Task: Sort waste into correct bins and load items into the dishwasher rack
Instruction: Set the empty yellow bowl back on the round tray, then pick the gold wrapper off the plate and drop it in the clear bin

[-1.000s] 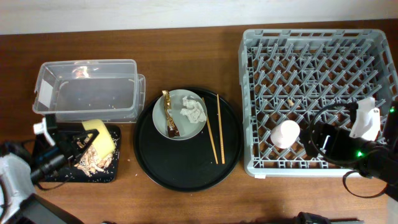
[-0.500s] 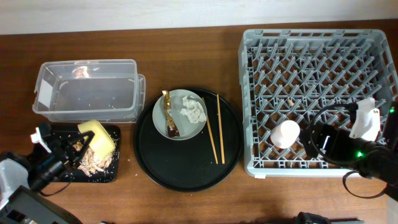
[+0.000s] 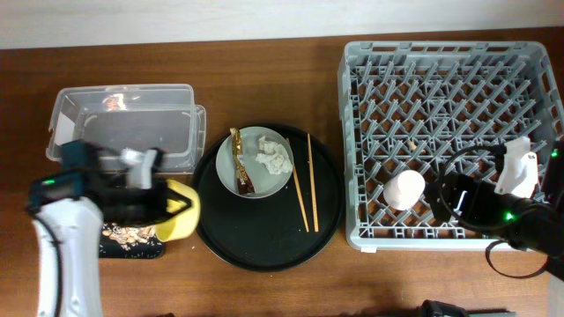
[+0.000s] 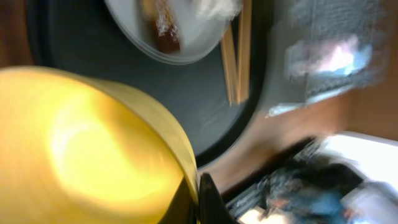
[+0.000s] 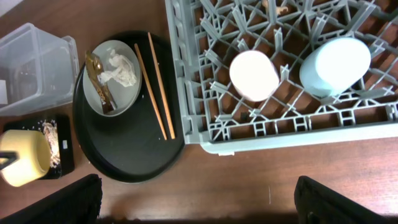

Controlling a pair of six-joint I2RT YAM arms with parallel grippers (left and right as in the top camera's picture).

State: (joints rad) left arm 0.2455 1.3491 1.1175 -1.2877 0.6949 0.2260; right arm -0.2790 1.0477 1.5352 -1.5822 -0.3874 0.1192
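My left gripper [image 3: 174,209] is shut on the rim of the yellow bowl [image 3: 179,211], holding it between the shallow black tray [image 3: 113,244] and the round black tray [image 3: 264,231]. The bowl fills the lower left of the left wrist view [image 4: 87,149]. Brownish food scraps [image 3: 132,236] lie in the shallow black tray. The grey plate [image 3: 264,180] holds the foil wrapper [image 3: 240,158] and the white tissue [image 3: 275,157]. Chopsticks [image 3: 305,180] lie beside it. The pink cup [image 5: 254,74] and blue cup [image 5: 334,65] stand in the grey rack [image 3: 449,53]. My right gripper [image 5: 199,208] is open and empty over the front part of the rack.
The clear tub [image 3: 123,128] stands at the back left, behind the shallow black tray. The round black tray sits between the tub and the rack. My right arm [image 3: 480,207] hangs over the rack's front right corner.
My left gripper has lifted the yellow bowl off the shallow black tray and carried it right, to the edge of the round tray. The right arm has not moved.
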